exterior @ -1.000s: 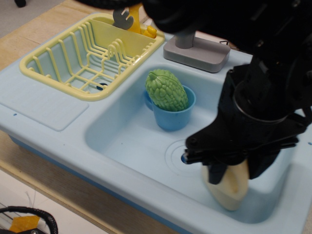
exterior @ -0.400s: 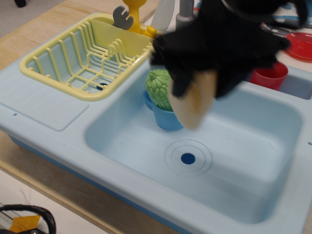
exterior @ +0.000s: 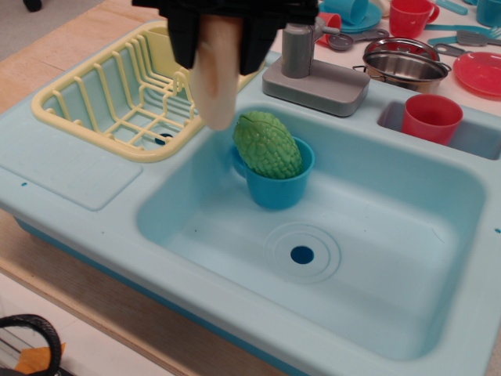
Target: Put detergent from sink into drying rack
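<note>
My black gripper (exterior: 221,35) is shut on the cream detergent bottle (exterior: 215,86), which hangs down from the fingers in the air. It is above the right rim of the pale yellow drying rack (exterior: 94,98), by the sink's back left corner. The light blue sink (exterior: 407,235) lies below and to the right, with its round drain hole (exterior: 302,254) showing. The top of the bottle is hidden by the gripper.
A small blue cup (exterior: 278,184) holding a bumpy green vegetable (exterior: 268,145) stands in the sink just right of the bottle. A grey faucet base (exterior: 317,78) sits behind. A red cup (exterior: 430,117), a metal pot (exterior: 407,63) and toy dishes are at the back right.
The gripper has lifted the bottle out of the sink's front right part and carried it up and left, past the blue cup, to the rack's edge.
</note>
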Available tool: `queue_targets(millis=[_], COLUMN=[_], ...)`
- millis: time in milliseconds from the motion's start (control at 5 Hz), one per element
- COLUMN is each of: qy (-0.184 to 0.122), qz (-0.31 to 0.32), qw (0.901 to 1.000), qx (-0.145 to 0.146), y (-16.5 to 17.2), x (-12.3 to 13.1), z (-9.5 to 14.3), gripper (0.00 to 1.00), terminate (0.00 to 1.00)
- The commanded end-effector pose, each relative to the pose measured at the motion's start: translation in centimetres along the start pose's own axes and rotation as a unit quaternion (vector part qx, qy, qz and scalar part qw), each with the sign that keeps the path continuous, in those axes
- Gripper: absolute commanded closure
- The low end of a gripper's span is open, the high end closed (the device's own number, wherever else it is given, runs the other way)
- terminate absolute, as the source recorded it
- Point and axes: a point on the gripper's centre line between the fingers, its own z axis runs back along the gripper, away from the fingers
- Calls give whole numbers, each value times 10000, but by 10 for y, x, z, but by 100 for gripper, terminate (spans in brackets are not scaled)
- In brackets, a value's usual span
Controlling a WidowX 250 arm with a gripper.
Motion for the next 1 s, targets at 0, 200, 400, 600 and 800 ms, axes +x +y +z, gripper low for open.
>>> queue_targets(millis=[0, 200, 400, 600, 800], qy=[-32, 33, 33, 33, 33], qz=[134, -131, -131, -131, -131], qw=[9999, 9994, 9994, 9994, 9994], qx=[-86, -322, -322, -322, -322], y=[45, 61, 61, 61, 61], x=[30, 41, 41, 41, 41], z=[-11, -31, -31, -31, -31], gripper=[100, 100, 0, 0, 0], terminate=[0, 0, 0, 0, 100])
